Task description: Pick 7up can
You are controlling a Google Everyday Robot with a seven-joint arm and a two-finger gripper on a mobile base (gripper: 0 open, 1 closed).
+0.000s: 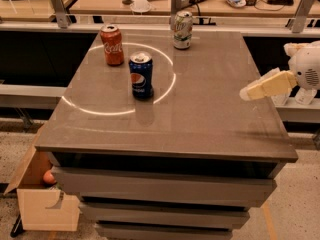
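The 7up can (182,29), silver-white with green markings, stands upright at the far edge of the grey table (200,114). My gripper (260,88) enters from the right edge of the camera view, above the table's right side. It is well to the right of the can and nearer to the camera. It holds nothing that I can see.
A red Coca-Cola can (112,45) stands at the far left of the table. A dark blue Pepsi can (141,75) stands in front of it, inside a bright light ring. A cardboard box (42,196) sits on the floor at lower left. Desks with clutter run behind the table.
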